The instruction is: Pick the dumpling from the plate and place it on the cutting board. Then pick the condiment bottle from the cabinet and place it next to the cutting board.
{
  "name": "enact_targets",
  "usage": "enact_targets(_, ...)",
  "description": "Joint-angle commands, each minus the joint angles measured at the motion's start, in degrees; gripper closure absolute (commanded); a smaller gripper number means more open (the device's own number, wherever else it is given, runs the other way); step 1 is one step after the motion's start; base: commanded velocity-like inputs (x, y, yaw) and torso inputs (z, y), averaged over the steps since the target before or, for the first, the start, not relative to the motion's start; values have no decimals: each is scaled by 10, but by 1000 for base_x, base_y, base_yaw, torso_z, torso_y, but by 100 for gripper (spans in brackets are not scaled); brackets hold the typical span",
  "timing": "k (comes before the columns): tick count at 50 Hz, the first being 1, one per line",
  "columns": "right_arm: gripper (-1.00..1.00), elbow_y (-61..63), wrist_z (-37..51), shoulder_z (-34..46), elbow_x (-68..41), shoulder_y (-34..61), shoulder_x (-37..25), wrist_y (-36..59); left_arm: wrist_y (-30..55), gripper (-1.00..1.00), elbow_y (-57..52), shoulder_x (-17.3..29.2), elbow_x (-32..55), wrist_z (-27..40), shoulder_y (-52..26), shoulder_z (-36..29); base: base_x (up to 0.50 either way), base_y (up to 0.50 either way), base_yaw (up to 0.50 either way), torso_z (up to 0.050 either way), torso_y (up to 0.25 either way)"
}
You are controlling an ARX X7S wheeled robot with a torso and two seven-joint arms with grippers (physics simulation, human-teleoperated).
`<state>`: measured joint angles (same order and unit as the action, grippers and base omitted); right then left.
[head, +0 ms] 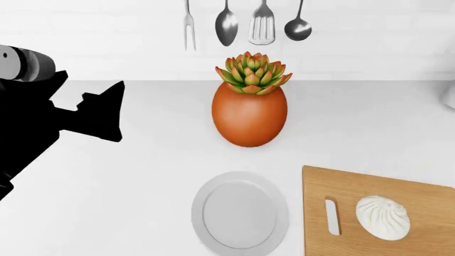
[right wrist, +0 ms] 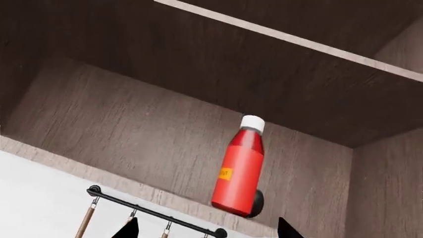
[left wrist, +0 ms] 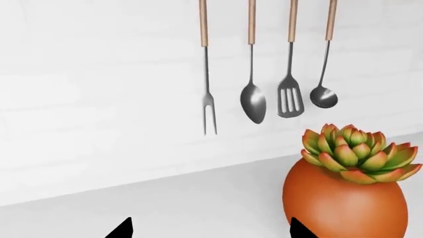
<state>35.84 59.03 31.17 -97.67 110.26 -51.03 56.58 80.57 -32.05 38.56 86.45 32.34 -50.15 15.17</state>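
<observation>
One dumpling (head: 383, 216). One plate (head: 240, 213). One cutting board (head: 427, 198). One red condiment bottle (right wrist: 238, 166). One orange plant pot (head: 250, 114) with one green plant (head: 252, 73). Four hanging tools: one fork (head: 189, 24), one spoon (head: 227, 25), one spatula (head: 261, 25), one ladle (head: 298, 24).

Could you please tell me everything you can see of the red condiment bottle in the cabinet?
The red plastic condiment bottle appears only in the right wrist view. It has a white screw cap, a short neck, a glossy body and a small orange-yellow label on its side. It stands on the shelf of a dark wood cabinet, near the back wall, with a dark round thing partly hidden behind its base. It appears tilted in the picture, probably from the camera angle. Nothing grips it.
</observation>
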Motion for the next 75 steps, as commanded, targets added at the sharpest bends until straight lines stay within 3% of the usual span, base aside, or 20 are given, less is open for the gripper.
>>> enact_targets(1,-100,-81,-45,17,70,72,62,18,-4,-100,3,13,27,17,-6,-1,0,0,0,5,0)
enact_targets(17,-100,-271,-188,72,230,164,140,12,-14,-100,0,28,48,27,-10,-5,0,0,0,5,0)
enact_targets(44,-100,-645,-316,91,367,245,304,-60,-25,-100,-6,62,74,15,-10,-4,0,0,0,5,0)
enact_targets(52,-100,-761,-449,-41,630,247,397,-25,-29,-100,-4,74,71,6,-6,2,0,0,0,5,0)
enact_targets(61,-100,-869,-597,-259,966,247,492,-52,-29,-100,9,80,55,-1,-17,-13,0,0,0,5,0)
enact_targets(75,-100,-886,-601,-311,972,247,502,-25,-38,-100,15,78,33,-17,-19,-27,0,0,0,5,0)
